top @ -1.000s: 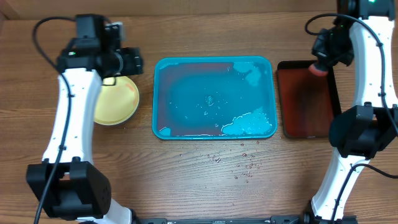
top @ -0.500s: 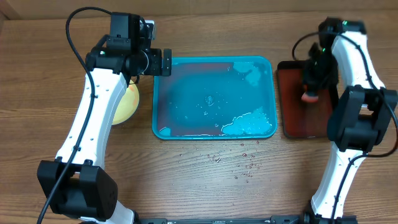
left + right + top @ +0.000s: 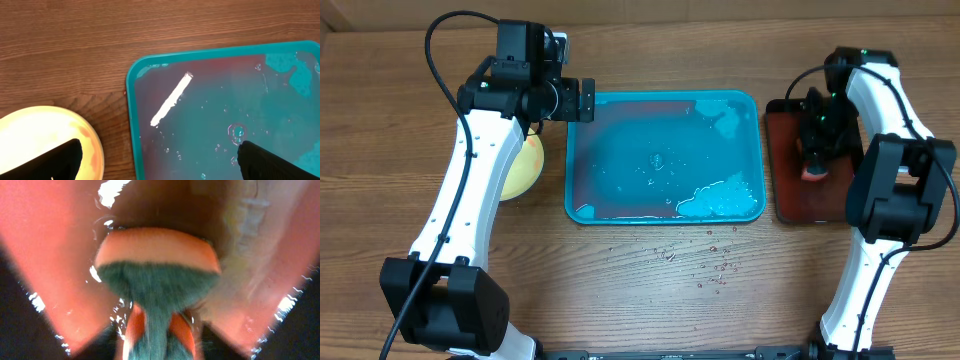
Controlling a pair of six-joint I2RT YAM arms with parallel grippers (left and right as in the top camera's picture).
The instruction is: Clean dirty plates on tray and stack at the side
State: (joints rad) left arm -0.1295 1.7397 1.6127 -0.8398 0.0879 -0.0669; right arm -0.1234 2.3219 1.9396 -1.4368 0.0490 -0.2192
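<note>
Wood-grain table [image 3: 650,300] filled my overhead view, with the turquoise tray [image 3: 660,95] at its centre holding reddish water and foam. Just to its right lay the dark-red tray [image 3: 790,190]; to its left sat a pale yellow plate [image 3: 525,165] — partly under my left arm. My left gripper [image 3: 582,98] hovered wide open and empty over the turquoise tray's far-left corner. My right gripper [image 3: 813,150] stood over the dark-red tray, jaws parted either side of the scrubber [image 3: 157,275] — not pinching it.

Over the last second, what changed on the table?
The left hand, open, swung right from above the yellow plate to the far-left corner of the turquoise tray. The right hand lowered the red scrubber into the dark-red tray and opened off it. Plate and both trays stayed put.
</note>
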